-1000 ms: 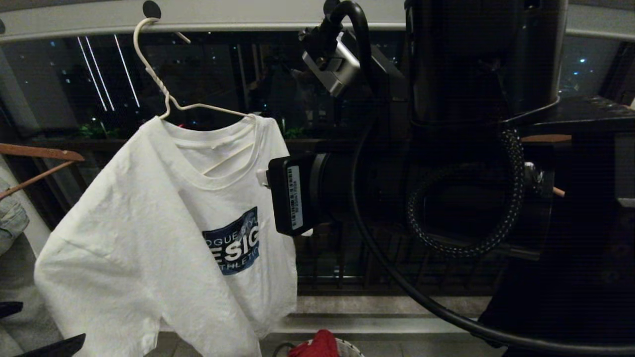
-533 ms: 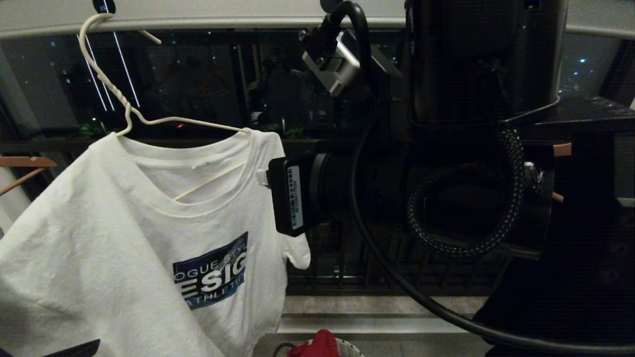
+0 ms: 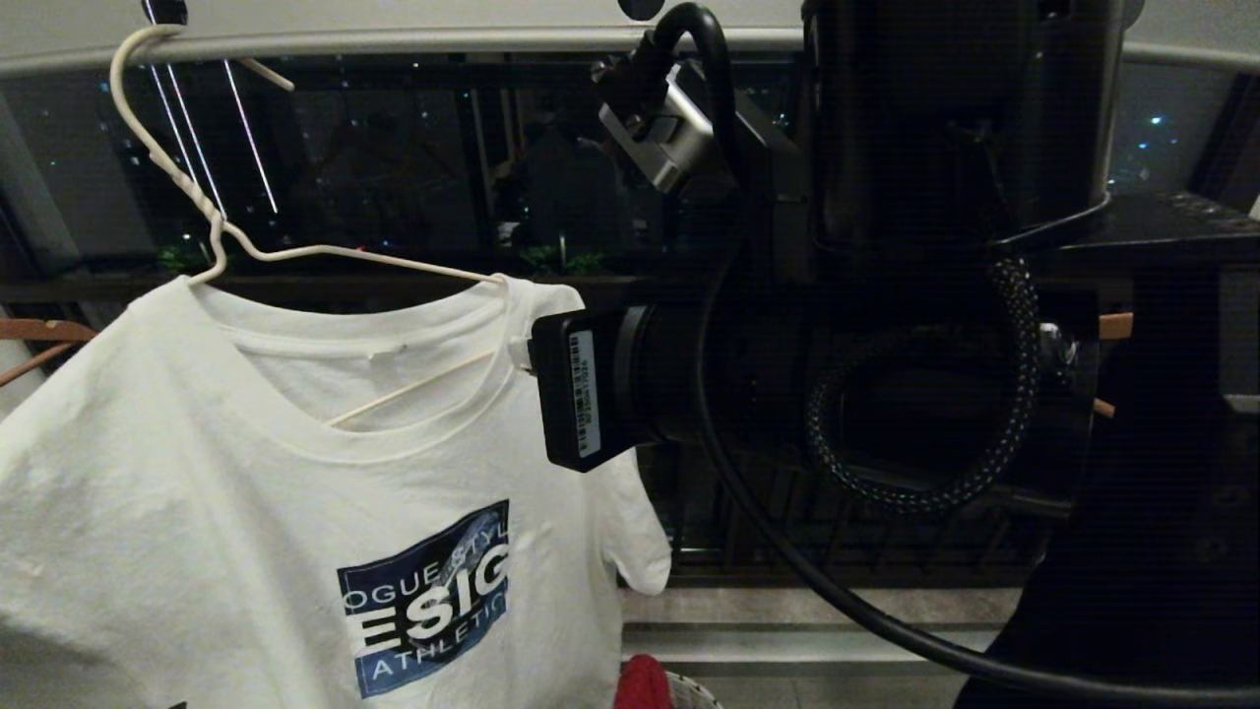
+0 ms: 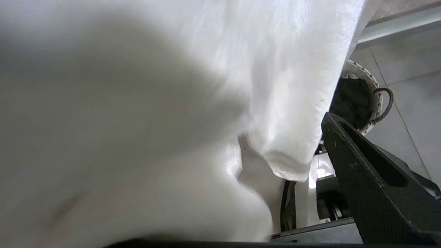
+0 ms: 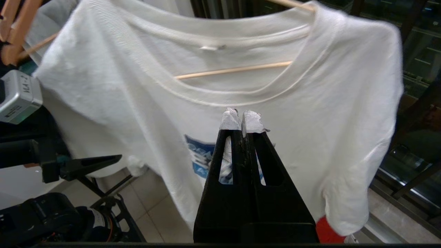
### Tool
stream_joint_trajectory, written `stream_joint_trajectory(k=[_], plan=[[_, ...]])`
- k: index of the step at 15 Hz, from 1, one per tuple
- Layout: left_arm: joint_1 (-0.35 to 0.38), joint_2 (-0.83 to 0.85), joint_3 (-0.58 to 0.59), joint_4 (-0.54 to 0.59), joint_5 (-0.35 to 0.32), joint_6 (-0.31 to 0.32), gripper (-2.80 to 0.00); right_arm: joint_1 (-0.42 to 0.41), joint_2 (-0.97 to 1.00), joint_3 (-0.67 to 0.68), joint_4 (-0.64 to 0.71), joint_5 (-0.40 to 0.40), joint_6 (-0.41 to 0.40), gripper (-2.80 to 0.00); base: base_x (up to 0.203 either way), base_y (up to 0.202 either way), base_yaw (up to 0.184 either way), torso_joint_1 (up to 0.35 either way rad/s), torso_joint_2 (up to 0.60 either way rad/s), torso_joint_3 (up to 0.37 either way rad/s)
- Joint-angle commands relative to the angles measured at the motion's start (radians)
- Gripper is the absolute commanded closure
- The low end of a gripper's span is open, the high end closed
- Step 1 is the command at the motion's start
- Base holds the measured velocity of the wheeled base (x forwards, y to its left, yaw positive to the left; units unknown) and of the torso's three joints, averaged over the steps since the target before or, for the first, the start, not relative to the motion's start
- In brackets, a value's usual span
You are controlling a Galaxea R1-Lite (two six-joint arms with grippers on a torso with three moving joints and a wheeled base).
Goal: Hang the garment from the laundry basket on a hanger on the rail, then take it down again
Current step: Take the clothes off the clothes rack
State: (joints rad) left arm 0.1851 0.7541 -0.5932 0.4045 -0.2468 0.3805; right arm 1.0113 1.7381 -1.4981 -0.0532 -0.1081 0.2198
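Night windows and a dark railing (image 3: 787, 551) sit behind the T-shirt (image 3: 246, 512), which hangs on the white wire hanger (image 3: 325, 251), hooked over the grey rail (image 3: 443, 39). With the shirt up, your step is probably taking it down. Your left end effector (image 4: 361, 172) is below the shirt with jaws wide and nothing held, cloth draped just beside it. Your right end effector (image 5: 241, 120) faces the shirt's chest, closed and empty. Grip the hanger's neck rather than loose cloth, and lift the hook clear. The basket (image 4: 373, 93) waits below the shirt.
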Motion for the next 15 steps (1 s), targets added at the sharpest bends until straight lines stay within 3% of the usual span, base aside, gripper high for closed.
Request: stream_joint_trajectory(k=[1,2,3,10,15], plan=[[0.001,-0.014,0.000,0.004,-0.002,0.001,-2.80,0.001,0.003,-0.001,0.000,0.000,0.001,0.00,0.000,0.000,0.000,0.000,0.00,0.000],[0.001,-0.013,0.001,0.002,-0.002,0.001,-2.80,0.001,0.008,-0.001,-0.001,-0.001,0.001,0.00,0.000,0.000,0.000,0.000,0.00,0.000],[0.001,-0.015,-0.001,0.002,-0.002,0.001,0.00,0.001,0.011,-0.001,-0.002,-0.001,0.001,0.00,0.000,0.000,0.000,0.000,0.00,0.000],[0.002,-0.034,-0.014,0.016,0.000,0.000,0.00,0.001,0.015,-0.001,-0.002,-0.001,0.000,0.00,0.000,0.000,0.000,0.000,0.00,0.000],[0.023,-0.134,-0.204,0.379,-0.006,-0.010,0.00,0.001,0.029,-0.002,-0.004,0.001,-0.019,0.00,0.000,0.000,0.000,0.000,0.00,0.000]])
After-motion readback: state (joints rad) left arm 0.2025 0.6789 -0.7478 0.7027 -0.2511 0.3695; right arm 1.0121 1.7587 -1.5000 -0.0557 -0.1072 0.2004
